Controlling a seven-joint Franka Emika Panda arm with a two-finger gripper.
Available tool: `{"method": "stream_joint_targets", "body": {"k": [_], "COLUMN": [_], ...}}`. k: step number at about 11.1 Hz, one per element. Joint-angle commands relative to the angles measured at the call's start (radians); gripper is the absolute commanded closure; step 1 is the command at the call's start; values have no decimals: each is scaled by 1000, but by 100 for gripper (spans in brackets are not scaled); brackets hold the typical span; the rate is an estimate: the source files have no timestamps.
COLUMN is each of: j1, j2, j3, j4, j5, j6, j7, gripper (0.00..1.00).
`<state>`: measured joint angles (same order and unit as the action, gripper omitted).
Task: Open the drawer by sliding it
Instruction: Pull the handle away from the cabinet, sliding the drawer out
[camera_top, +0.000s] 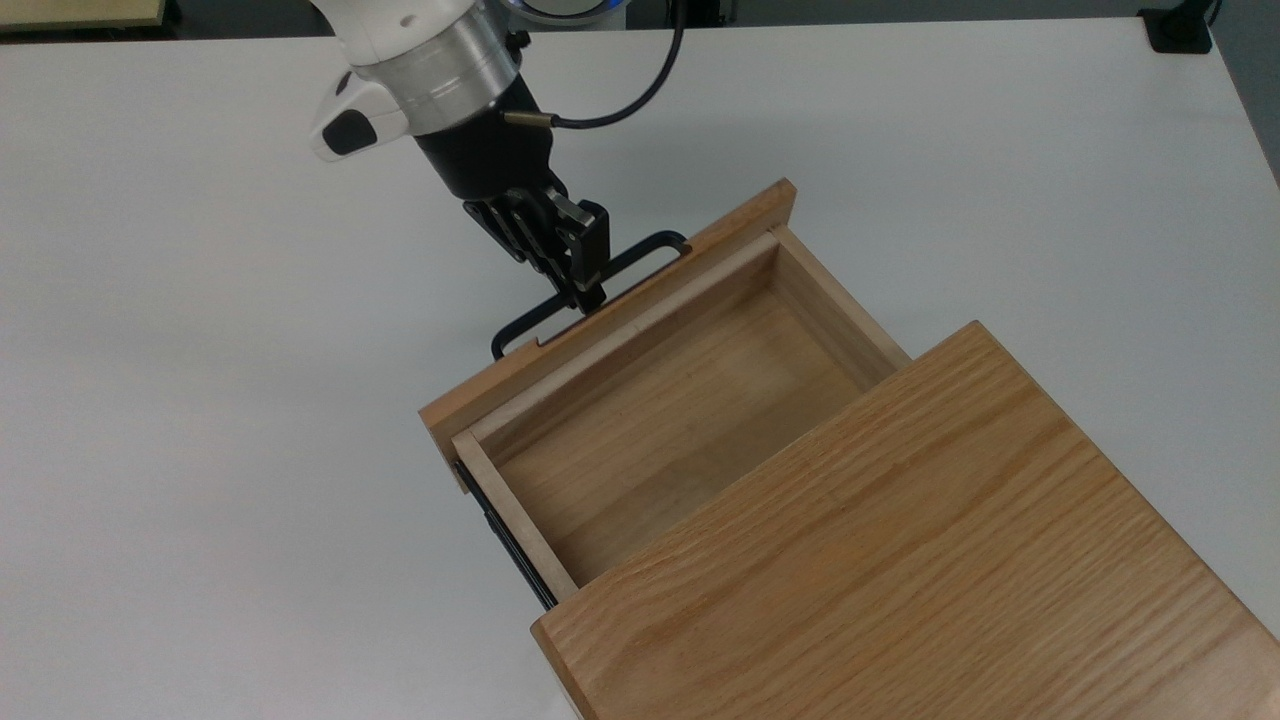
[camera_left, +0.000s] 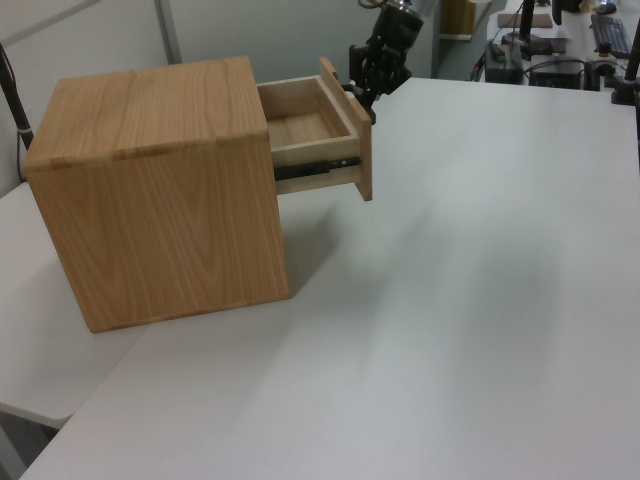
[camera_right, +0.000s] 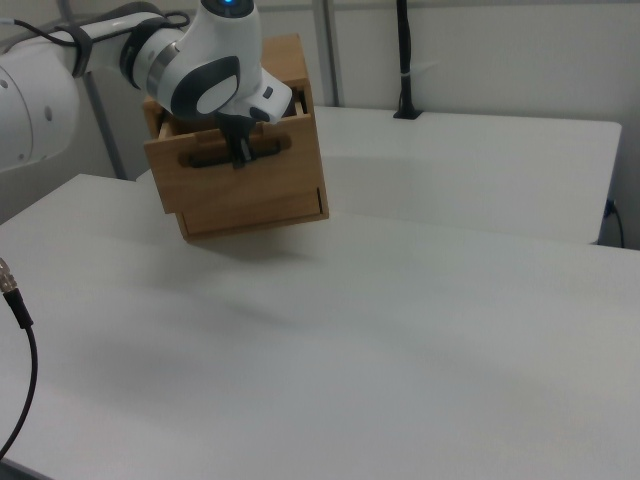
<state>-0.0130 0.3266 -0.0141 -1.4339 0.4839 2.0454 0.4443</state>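
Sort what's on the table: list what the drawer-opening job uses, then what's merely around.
Part of the job:
- drawer, partly pulled out
- its black handle
- gripper, shut on the handle
- cabinet that the drawer slides from

Just around:
- white table
- black cable at the right view's left edge
- desks with equipment in the left view's background

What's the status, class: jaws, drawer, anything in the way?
Gripper shut on handle. Drawer well out of the cabinet, inside bare. Table ahead holds nothing.

White worktop (camera_top: 1000, 150), matte, w/ soft diffuse shadows. Left view: grey partition wall (camera_left: 250, 25) far left, cluttered desks (camera_left: 560, 60) far right. Right view: black post (camera_right: 405, 60) at far edge, pale wall (camera_right: 500, 55) behind.
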Motion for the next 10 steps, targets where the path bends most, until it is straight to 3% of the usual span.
{"method": "stream_joint_targets", "body": {"k": [1, 10], "j1": [-1, -25], "j2": [-75, -110], "j3": [-10, -64], "j4": [-39, -40], "j5": [-8, -8], "j6": [-71, -263], "j7": [-205, -413], "gripper": [98, 93]}}
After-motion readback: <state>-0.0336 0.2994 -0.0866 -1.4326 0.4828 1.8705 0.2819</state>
